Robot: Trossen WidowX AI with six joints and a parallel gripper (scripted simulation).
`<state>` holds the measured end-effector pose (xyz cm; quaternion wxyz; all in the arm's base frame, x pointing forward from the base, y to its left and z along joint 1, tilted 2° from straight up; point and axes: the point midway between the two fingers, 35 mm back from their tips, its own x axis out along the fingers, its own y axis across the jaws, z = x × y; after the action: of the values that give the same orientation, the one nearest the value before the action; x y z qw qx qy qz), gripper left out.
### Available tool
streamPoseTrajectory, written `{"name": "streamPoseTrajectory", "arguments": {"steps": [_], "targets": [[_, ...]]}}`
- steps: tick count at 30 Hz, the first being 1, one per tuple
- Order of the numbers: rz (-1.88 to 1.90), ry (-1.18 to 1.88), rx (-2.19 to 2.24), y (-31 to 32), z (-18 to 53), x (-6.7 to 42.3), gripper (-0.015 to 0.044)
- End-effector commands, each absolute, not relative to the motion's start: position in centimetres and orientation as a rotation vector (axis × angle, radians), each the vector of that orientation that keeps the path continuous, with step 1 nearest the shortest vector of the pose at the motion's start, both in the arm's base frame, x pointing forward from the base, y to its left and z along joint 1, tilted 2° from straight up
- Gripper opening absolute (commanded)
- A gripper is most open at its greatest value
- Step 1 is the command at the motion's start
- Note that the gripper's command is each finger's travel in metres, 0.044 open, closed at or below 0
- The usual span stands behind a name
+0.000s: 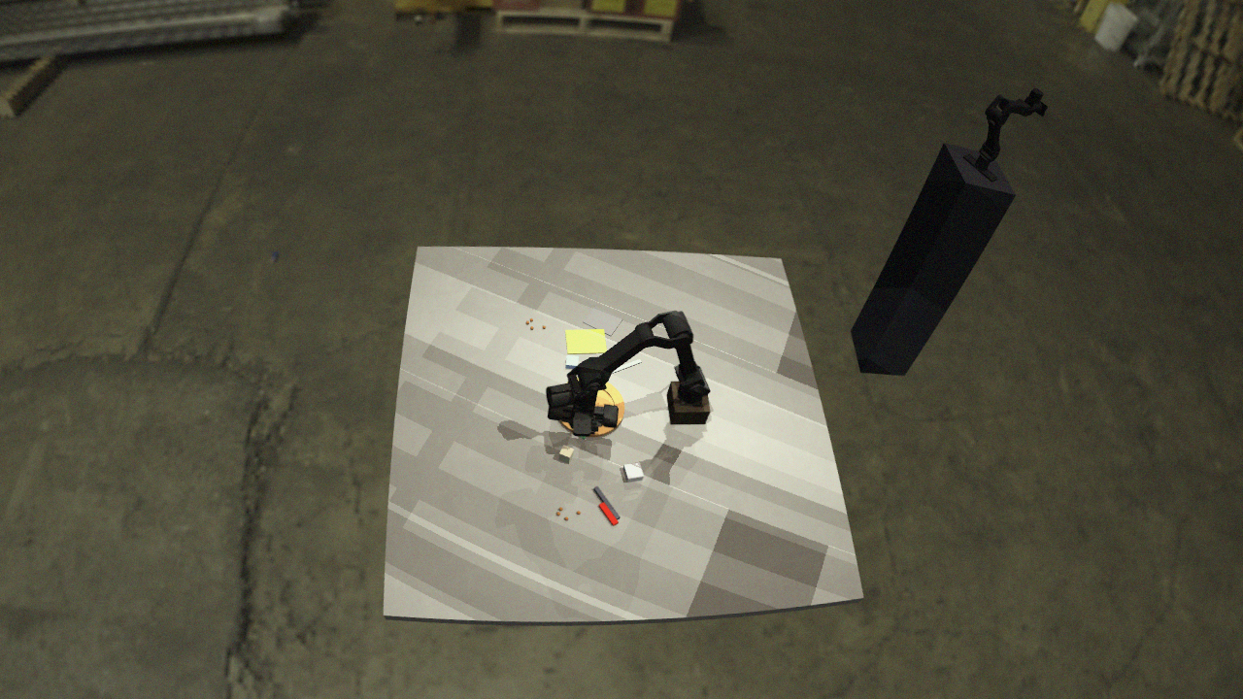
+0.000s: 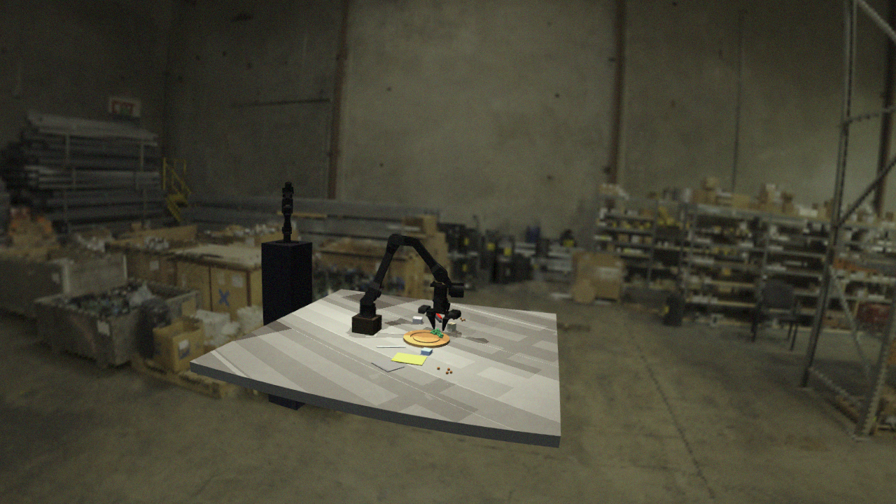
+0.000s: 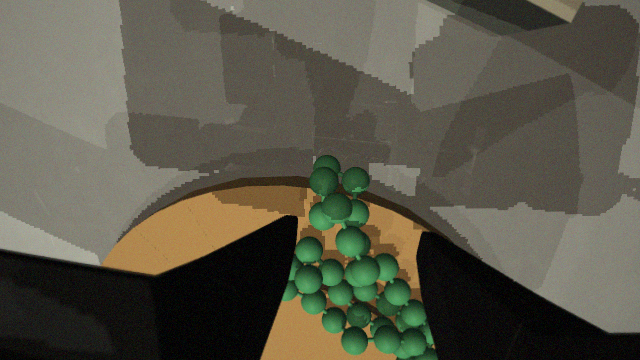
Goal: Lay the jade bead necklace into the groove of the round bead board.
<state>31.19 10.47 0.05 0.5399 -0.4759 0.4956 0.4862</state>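
Note:
The jade bead necklace (image 3: 345, 280) (image 2: 436, 332) lies bunched in a heap on the round tan bead board (image 3: 200, 230) (image 2: 416, 340) (image 1: 607, 403), near its rim. A few beads hang over the edge onto the table. My gripper (image 3: 357, 236) (image 2: 440, 327) (image 1: 590, 423) is low over the board, half open, with one black finger on each side of the heap. The fingers stand close to the beads but do not clamp them. The board's groove is hidden in the wrist view. In the top view my arm covers the necklace.
A yellow pad (image 1: 585, 341) (image 2: 408, 358) lies beside the board. A beige cube (image 1: 565, 453), a white cube (image 1: 631, 472), a red tool (image 1: 606, 507) and small orange beads (image 1: 564, 515) lie on the table. A dark pillar (image 1: 929, 260) stands beside the table.

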Motion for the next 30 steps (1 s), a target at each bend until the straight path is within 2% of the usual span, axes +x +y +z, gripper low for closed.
{"name": "streamPoseTrajectory", "arguments": {"steps": [1,3,11,30], "targets": [[1.156,1.188,-1.129,10.40,-0.30,30.96,0.0200],[1.156,1.188,-1.129,10.40,-0.30,30.96,0.0200],[1.157,1.181,-1.131,10.46,-0.09,31.12,0.0000],[1.157,1.181,-1.131,10.46,-0.09,31.12,0.0000]]}}
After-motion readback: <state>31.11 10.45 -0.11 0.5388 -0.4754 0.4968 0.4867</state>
